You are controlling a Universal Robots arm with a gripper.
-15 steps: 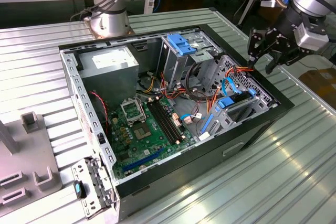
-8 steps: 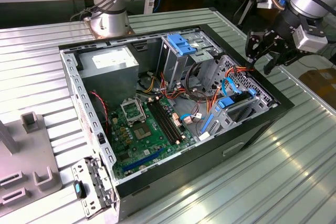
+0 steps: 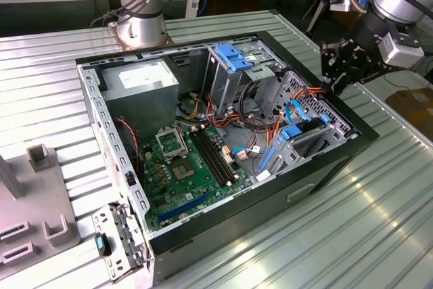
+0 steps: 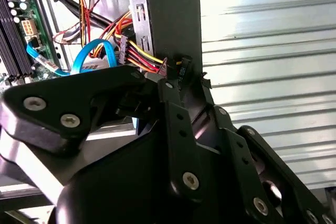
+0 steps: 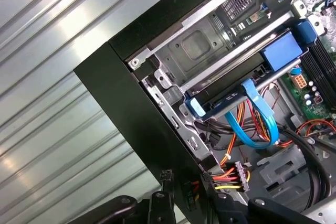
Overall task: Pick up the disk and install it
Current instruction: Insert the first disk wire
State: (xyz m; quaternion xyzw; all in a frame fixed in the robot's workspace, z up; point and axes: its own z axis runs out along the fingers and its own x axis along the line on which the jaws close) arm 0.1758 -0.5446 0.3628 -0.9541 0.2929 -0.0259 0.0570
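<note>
The gripper (image 3: 336,80) was positioned over the black wall of the open computer case (image 3: 325,167); it was partly closed. The disk (image 3: 302,135) was seated in the bay at about seven o'clock from it. A ribbed metal table (image 3: 379,221) was spread beneath, with benches behind.
</note>
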